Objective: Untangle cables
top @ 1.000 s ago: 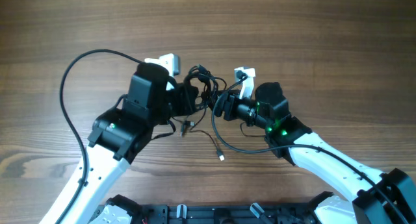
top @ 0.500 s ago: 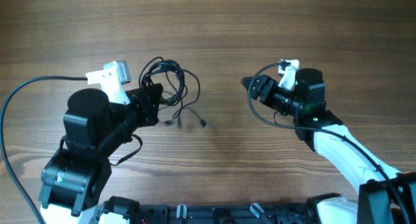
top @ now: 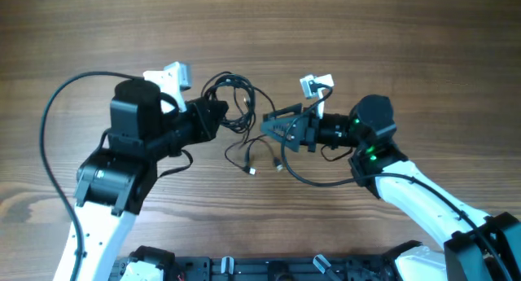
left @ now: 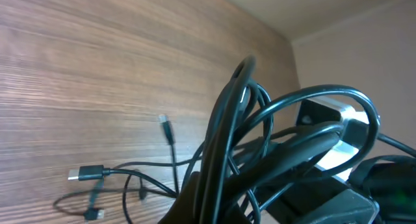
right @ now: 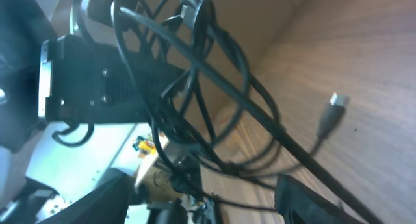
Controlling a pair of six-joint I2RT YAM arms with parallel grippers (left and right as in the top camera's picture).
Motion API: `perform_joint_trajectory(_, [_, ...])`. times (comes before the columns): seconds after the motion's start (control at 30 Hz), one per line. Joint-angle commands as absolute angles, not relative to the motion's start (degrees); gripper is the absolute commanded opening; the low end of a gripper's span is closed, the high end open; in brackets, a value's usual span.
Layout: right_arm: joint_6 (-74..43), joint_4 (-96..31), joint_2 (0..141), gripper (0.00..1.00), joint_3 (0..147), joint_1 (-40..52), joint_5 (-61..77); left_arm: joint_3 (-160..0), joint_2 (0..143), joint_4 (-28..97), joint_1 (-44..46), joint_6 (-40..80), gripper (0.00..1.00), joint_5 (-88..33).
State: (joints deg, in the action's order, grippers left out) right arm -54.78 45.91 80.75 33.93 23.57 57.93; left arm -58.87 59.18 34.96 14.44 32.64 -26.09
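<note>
The cables (top: 232, 98) were found bunched in a tangle of overlapping loops directly at the tip of the left gripper (top: 218, 116), apparently lifted clear of the table (top: 391, 37).

Left gripper: fully closed, pinching several strands of the bundle where the loops gather.

Loose tails hung from the bundle and dangled above the wood just below and beyond the left gripper. They ended in small plugs (top: 252, 171), at least one of them silver-tipped.

Right gripper (top: 273, 128): positioned just past the bundle, facing the left gripper, with its jaws partly open. In the right wrist view one strand ran slantwise toward one of its fingers (right: 305, 198), but nothing was seen clamped.

Handling assessment: the cords were judged light, thin and limp, with enough spring to keep their coils. The smooth jacket would probably slip in a loose pinch. The loops looked likely to snag on each other and on the plug ends if pulled hard.

Recommended hold: a single strand or a free tail, taken close behind its plug and clear of the knot, while the left gripper anchors the mass. The plugs were judged the fragile part and should not be crushed.

Markings: no brand, label or lettering was legible on the cords, the plugs or either gripper in any view.
</note>
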Motion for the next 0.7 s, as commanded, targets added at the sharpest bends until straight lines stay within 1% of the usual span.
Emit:
perform_joint_trajectory(0.0, [-60.03, 45.84, 81.17, 0.75, 34.17, 25.96, 52.01, -59.57, 60.03, 33.06, 14.02, 31.75, 0.04, -32.16])
perform_joint_trajectory(0.1, [-60.42, 42.54, 81.17, 0.75, 34.17, 26.57, 47.27, -59.57, 60.01, 32.29, 14.04, 31.75, 0.04, -33.1])
perform_joint_trajectory(0.17, [-62.46, 38.72, 81.17, 0.75, 34.17, 26.57, 41.5, -59.57, 60.01, 32.29, 14.04, 31.75, 0.04, -34.96])
perform_joint_trajectory(0.27, [-65.89, 38.24, 81.17, 0.76, 34.17, 26.57, 37.26, -59.57, 60.01, 32.29, 15.09, 31.73, 0.04, -36.01])
perform_joint_trajectory(0.5, [-67.64, 37.67, 81.17, 0.77, 34.17, 26.57, 35.99, -59.57, 60.01, 31.11, 20.23, 30.02, 0.04, -35.99])
perform_joint_trajectory(0.57, [-66.7, 33.17, 81.17, 0.77, 34.17, 26.57, 35.68, -59.57, 59.99, 28.73, 20.91, 30.04, 0.04, -35.99])
perform_joint_trajectory(0.63, [-63.55, 24.97, 81.17, 0.75, 34.17, 26.57, 33.78, -59.57, 59.48, 24.4, 20.73, 30.06, 0.04, -35.99])
perform_joint_trajectory(0.67, [-61.98, 18.76, 81.17, 0.75, 34.17, 26.57, 32.21, -59.57, 59.09, 21.74, 20.73, 30.06, 0.04, -35.99])
